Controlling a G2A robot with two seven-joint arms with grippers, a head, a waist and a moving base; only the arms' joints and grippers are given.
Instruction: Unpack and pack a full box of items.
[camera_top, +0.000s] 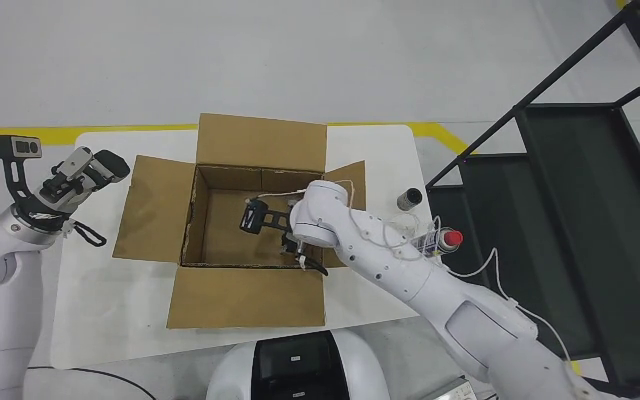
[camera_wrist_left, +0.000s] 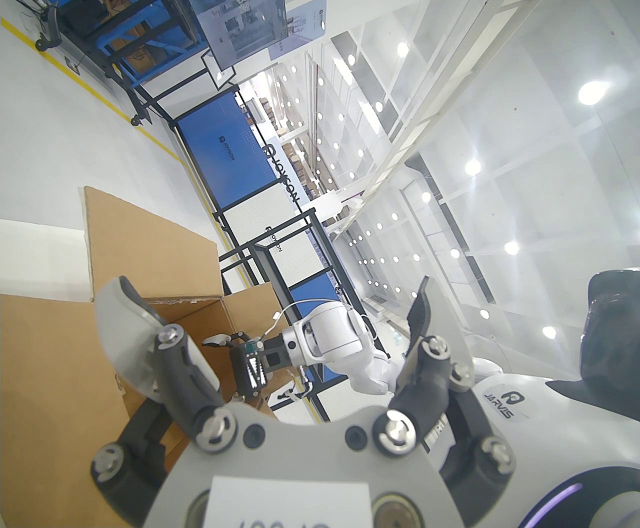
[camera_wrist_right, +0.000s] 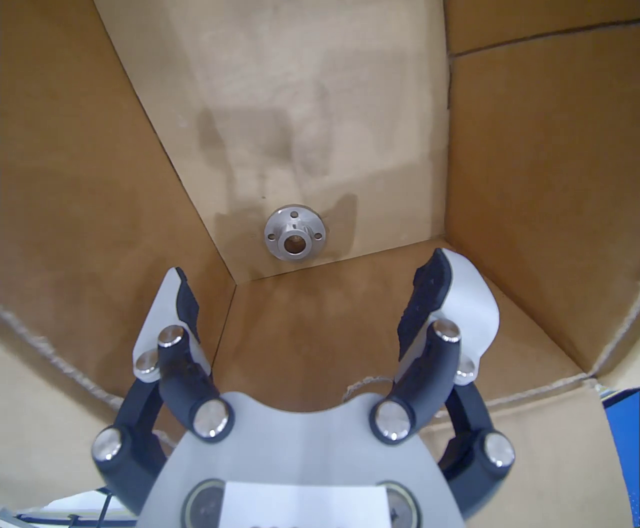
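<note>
Box (camera_top: 262, 140) stands open on the desk (camera_top: 110, 300), flaps spread. The left claw (camera_wrist_left: 270, 290) hangs released beside it, steadying nothing. Inside, the right claw (camera_wrist_right: 306, 270) is spread wide and empty over a small metal flange (camera_wrist_right: 295, 232) lying just beside a wall. A finger could jam into the cardboard and shove the box, or the flat flange could slip.

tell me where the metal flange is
Right wrist view: the metal flange lies on the floor of the cardboard box, beside a wall, just beyond the open right hand.
</note>
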